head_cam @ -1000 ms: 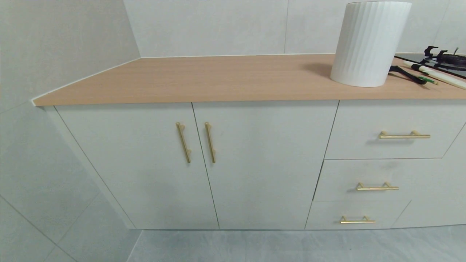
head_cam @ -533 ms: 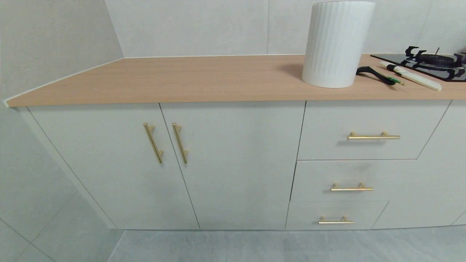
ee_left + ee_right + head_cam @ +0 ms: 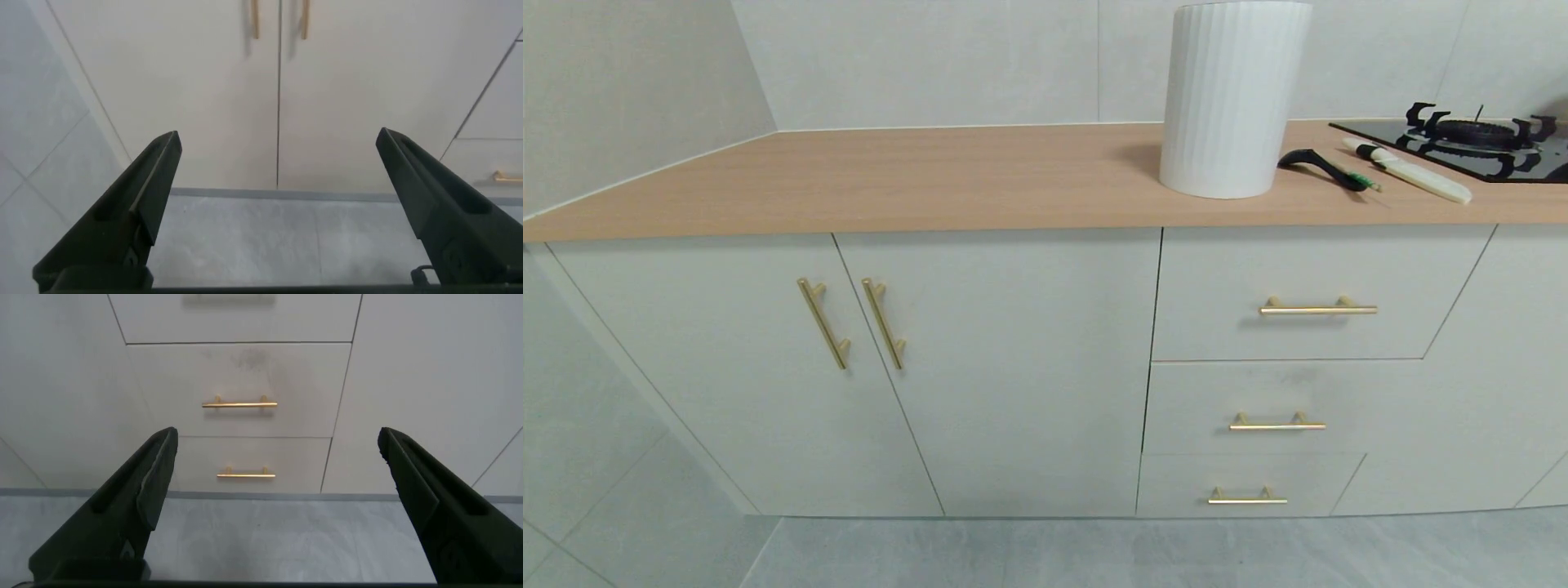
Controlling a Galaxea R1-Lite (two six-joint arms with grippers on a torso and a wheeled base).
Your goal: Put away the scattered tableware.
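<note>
In the head view, the scattered tableware lies toward the right end of the wooden counter [image 3: 915, 180]. A black-handled utensil [image 3: 1316, 162] with a green tip and, just beside it, a pale long utensil [image 3: 1414, 175] both lie flat on the wood, between a tall ribbed white container [image 3: 1232, 98] and the black hob [image 3: 1478, 145]. The container stands upright and is probably the holder they belong in, though its top meets the picture's edge, so I cannot tell whether it is open. Below the counter the two cupboard doors [image 3: 727, 367] are shut, their brass handles [image 3: 823, 323] side by side at the seam, and the three drawers [image 3: 1307, 269] to their right are shut too. In the left wrist view, the left gripper [image 3: 278, 140] hangs low before the cupboard doors, above the grey floor [image 3: 278, 237], its fingers spread wide with nothing between them. In the right wrist view, the right gripper [image 3: 276, 437] faces the lower drawers in the same way, its fingers wide apart and empty. Both seem held low and open because the utensils are well apart from them, and opened fingers are ready for a first pick once the arms rise to the counter. No label, brand or writing can be read on any surface here
</note>
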